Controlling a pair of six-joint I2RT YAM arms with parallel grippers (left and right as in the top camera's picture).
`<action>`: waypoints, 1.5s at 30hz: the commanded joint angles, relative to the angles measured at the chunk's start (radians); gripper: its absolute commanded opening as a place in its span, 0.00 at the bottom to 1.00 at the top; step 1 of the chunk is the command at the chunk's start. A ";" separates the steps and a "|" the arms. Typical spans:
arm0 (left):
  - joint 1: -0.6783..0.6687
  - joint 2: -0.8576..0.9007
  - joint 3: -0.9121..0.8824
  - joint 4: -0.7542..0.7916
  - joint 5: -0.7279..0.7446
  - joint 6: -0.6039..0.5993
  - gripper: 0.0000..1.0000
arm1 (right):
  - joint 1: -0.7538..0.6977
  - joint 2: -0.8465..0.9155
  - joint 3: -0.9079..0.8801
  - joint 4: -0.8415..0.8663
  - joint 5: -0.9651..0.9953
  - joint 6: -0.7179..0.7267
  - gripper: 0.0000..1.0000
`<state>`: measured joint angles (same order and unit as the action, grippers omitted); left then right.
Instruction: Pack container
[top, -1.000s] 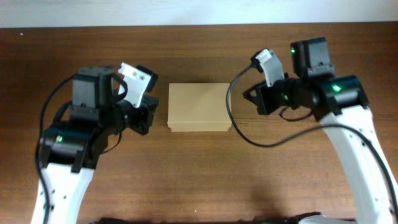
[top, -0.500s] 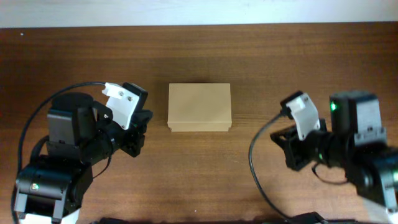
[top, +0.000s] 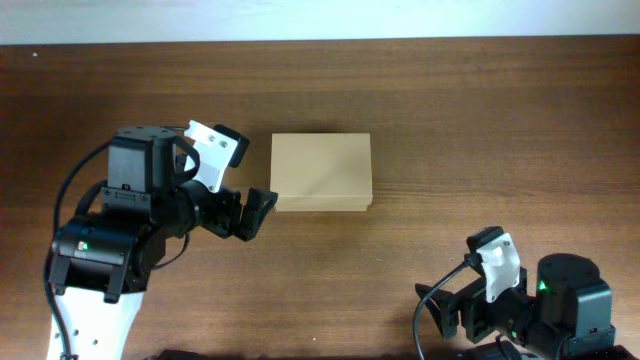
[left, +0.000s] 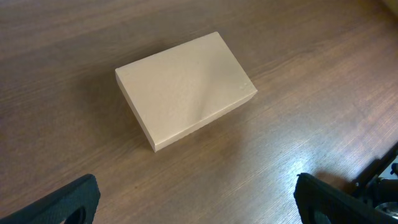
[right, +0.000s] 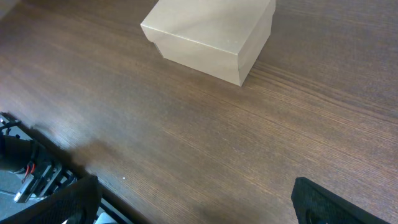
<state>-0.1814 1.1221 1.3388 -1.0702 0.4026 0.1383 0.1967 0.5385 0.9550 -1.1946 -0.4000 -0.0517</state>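
With the left fingers (left: 62, 204) and the right fingers (right: 339, 202) both spread wide and empty, the nearer left should catch the shut container's (top: 321, 172) 6 o'clock edge and lift slowly.

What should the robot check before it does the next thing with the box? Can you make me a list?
1. Is the container flat on the table? Ok.
2. Is its lid open for packing? Not ok, it is shut.
3. Is the left tool open? Ok.
4. Is the right tool open? Ok.
5. Is the left tool close to the container? Ok, it is near and not touching.
6. Is the right tool close to the container? Not ok, it is far off by the table's near edge.
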 joint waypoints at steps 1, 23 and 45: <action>-0.001 0.003 -0.003 -0.002 0.000 0.006 1.00 | 0.005 -0.002 -0.007 0.006 0.009 0.008 0.99; 0.003 -0.219 -0.026 -0.031 -0.237 0.006 0.99 | 0.005 -0.002 -0.008 0.006 0.009 0.008 0.99; 0.126 -1.025 -0.901 0.281 -0.241 -0.229 1.00 | 0.005 -0.002 -0.007 0.006 0.009 0.008 0.99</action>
<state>-0.0620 0.1333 0.4789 -0.8127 0.1337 -0.0696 0.1963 0.5385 0.9516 -1.1946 -0.4000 -0.0509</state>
